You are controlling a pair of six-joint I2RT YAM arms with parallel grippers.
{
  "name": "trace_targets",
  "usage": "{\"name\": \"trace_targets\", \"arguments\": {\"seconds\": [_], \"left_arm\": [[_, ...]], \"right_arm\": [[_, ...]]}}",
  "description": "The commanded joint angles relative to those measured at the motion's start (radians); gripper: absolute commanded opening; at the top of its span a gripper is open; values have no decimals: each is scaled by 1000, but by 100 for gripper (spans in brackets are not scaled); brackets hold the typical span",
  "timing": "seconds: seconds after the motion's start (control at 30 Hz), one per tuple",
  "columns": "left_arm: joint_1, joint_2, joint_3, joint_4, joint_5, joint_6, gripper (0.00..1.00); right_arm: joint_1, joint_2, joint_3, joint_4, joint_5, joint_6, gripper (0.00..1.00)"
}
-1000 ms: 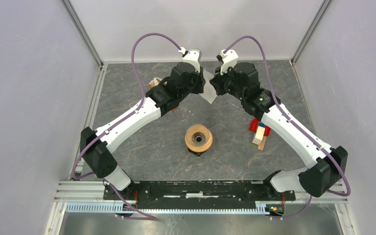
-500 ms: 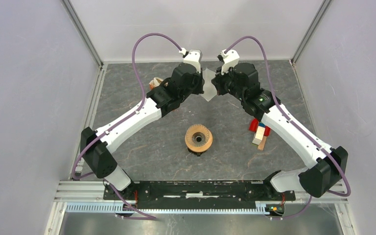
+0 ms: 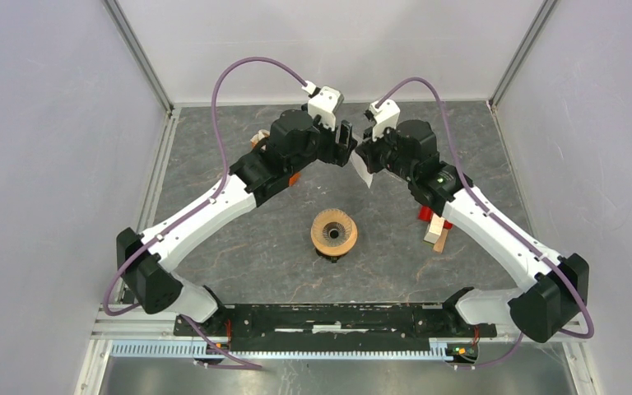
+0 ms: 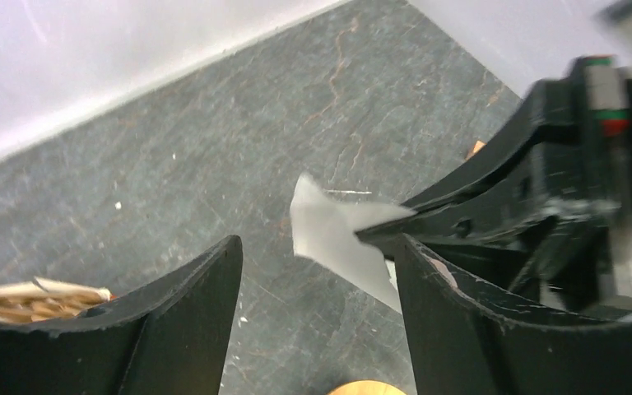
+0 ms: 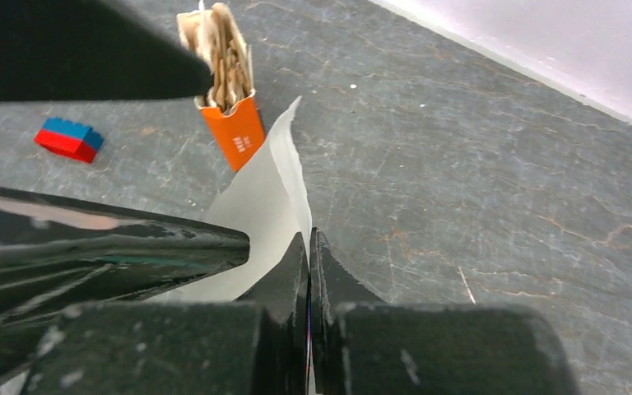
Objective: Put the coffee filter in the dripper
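Note:
The white paper coffee filter (image 5: 265, 191) hangs pinched at its edge in my shut right gripper (image 5: 309, 245), above the back middle of the table. In the top view the filter (image 3: 364, 174) shows just below the right gripper (image 3: 360, 159). Facing it, my left gripper (image 4: 317, 247) stands open; the filter (image 4: 329, 239) lies between and just beyond its fingertips, untouched by them. From above, the left gripper (image 3: 346, 141) sits tip to tip with the right one. The dripper (image 3: 334, 233), a ribbed cone in a tan wooden ring, stands upright at the table's middle, nearer than both grippers.
An orange pack of tan filters (image 5: 234, 123) stands behind the left arm, at the back left (image 3: 257, 138). A red-and-blue brick (image 5: 70, 138) lies near it. Coloured blocks (image 3: 436, 224) lie under the right forearm. Walls close in the back and sides.
My left gripper has opened and let go of the filter, and its arm has shifted. The right gripper keeps hold, and the filter now hangs lower, on its side.

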Motion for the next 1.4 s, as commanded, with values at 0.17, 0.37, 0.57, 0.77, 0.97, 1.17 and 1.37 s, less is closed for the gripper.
{"name": "trace_targets", "arguments": {"seconds": [0.17, 0.37, 0.57, 0.77, 0.97, 1.17, 1.37], "left_arm": [[-2, -31, -13, 108, 135, 156, 75], [-2, -24, -19, 108, 98, 109, 73], [-2, -49, -32, 104, 120, 109, 72], [-2, -53, -40, 100, 144, 114, 73], [-2, -45, -42, 96, 123, 136, 70], [-2, -53, -46, 92, 101, 203, 62], [-2, -68, -52, 75, 144, 298, 62]], "right_arm": [[-8, -43, -27, 91, -133, -11, 0], [-24, -52, -38, 92, -135, 2, 0], [-32, -53, -40, 90, -120, 3, 0], [-33, -51, -36, 86, -115, 7, 0], [-33, -54, -37, 85, -117, 2, 0], [-33, -58, -37, 80, -107, -12, 0], [-33, -64, -37, 80, -114, -19, 0]]}}
